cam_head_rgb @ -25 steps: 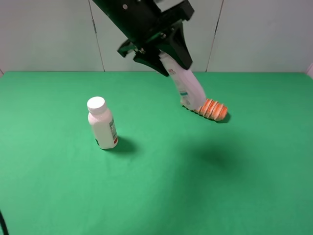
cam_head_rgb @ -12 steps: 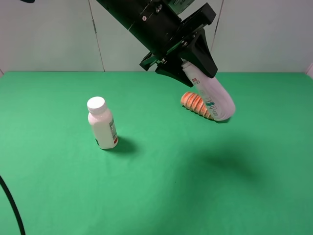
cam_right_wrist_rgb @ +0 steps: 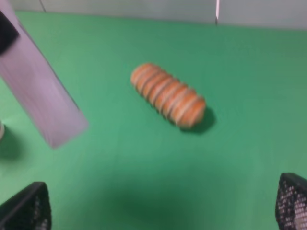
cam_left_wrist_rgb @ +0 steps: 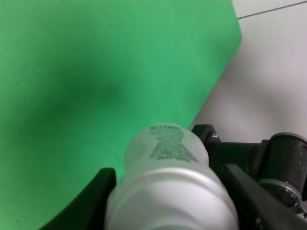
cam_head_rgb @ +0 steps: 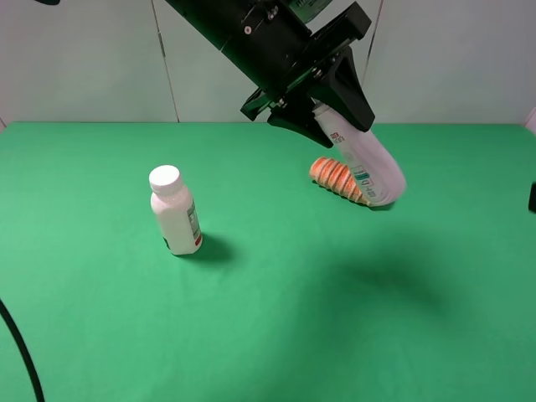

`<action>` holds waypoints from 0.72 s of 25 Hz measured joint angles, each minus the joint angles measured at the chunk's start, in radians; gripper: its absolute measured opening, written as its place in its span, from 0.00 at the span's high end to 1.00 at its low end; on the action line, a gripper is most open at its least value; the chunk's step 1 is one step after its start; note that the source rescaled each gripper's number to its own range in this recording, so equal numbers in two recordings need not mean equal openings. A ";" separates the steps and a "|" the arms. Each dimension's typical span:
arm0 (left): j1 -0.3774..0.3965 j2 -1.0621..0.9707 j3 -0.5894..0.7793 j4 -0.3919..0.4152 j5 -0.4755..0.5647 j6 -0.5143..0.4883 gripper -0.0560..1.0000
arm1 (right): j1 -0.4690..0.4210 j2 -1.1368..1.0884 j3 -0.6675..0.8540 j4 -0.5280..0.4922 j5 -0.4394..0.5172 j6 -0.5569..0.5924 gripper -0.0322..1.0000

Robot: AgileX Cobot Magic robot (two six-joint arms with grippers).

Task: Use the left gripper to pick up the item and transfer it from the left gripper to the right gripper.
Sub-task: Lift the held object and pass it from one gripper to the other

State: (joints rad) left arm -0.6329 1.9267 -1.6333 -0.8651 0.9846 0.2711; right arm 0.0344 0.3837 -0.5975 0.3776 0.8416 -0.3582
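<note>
The item, a slim white bottle with pink and teal print, hangs tilted in the air, its base lower right, in front of the bread roll. Its cap end is hidden inside my all-black left gripper, which is shut on its upper part. In the left wrist view the bottle's body fills the space between the black fingers. My right gripper is open, its fingertips wide apart and well above the cloth. The bottle is ahead of it and to one side. Only a black sliver of the right gripper shows at the exterior view's right edge.
An orange ridged bread roll lies on the green cloth at the back right; it also shows in the right wrist view. A stout white bottle with a wide white cap stands at the left. A pale wall runs behind.
My left gripper carried the bottle to the right, from left of the roll to its right end, then nearly stopped. A sliver of the right gripper has appeared at the right edge.
</note>
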 joint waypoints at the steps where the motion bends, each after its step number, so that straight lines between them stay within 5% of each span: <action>1: 0.000 0.000 0.000 -0.004 0.000 0.000 0.95 | 0.016 0.016 -0.009 -0.003 -0.019 -0.011 0.00; 18: 0.000 0.000 0.000 -0.013 -0.004 0.001 0.95 | 0.338 0.207 -0.023 -0.049 -0.156 -0.096 0.00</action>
State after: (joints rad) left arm -0.6329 1.9267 -1.6333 -0.8785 0.9804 0.2720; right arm 0.3721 0.5903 -0.6204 0.3283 0.6853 -0.4538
